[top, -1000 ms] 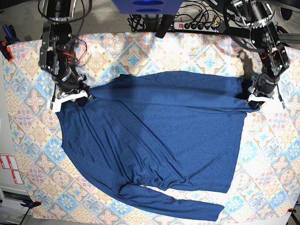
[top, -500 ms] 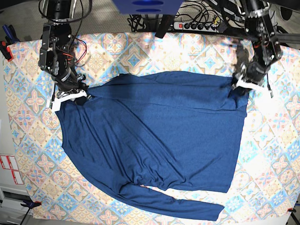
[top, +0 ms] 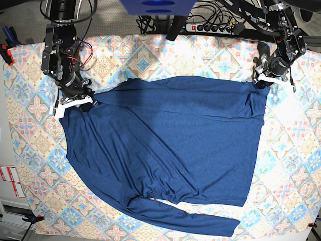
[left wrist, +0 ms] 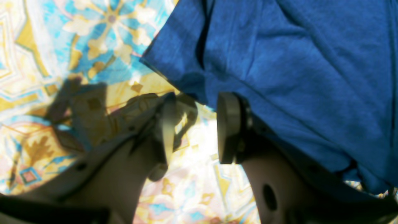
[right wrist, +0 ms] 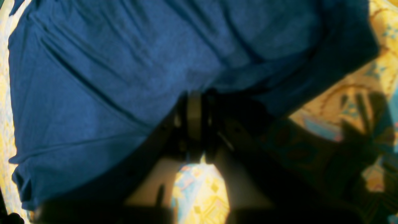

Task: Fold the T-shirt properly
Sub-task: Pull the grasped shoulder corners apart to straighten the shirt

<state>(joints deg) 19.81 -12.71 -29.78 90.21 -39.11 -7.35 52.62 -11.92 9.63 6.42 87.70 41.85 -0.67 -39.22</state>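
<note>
The dark navy T-shirt (top: pixel 165 145) lies spread flat on the patterned tablecloth (top: pixel 288 165), with one long sleeve (top: pixel 200 221) folded along its near edge. My left gripper (top: pixel 270 78) stands open just past the shirt's far right corner. In the left wrist view its gripper (left wrist: pixel 196 127) has only tablecloth between the fingers, with the shirt edge (left wrist: pixel 295 62) beside one finger. My right gripper (top: pixel 75 102) is shut on the shirt's far left corner. In the right wrist view this gripper (right wrist: pixel 194 121) pinches the blue fabric (right wrist: pixel 108 77).
A power strip (top: pixel 210 26) and cables lie behind the table's far edge. A blue box (top: pixel 158 6) stands at the back centre. Clamps (top: pixel 6 50) sit at the left edge. The tablecloth shows all around the shirt.
My left gripper carried the shirt's right corner inward and toward the far edge, then let it go. My right gripper has stayed shut on its corner.
</note>
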